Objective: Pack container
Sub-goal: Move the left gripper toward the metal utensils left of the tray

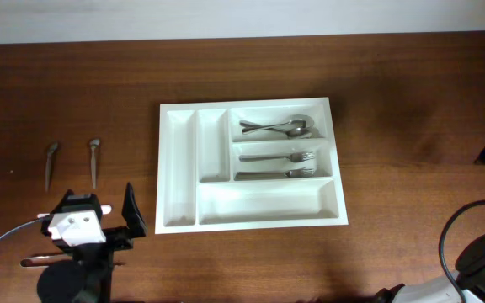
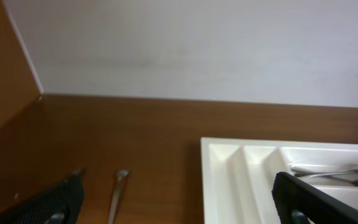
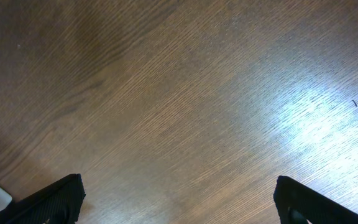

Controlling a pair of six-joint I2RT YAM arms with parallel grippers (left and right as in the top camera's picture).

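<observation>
Soft, even light; a bright glare patch lies at centre right on the brown wooden worktop (image 3: 309, 118), right wrist view.

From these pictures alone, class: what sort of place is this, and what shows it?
Probably a robot test bench, not a kitchen: a wooden table, a white tray holding forks and spoons, and a robot arm at the table's edge.
</observation>
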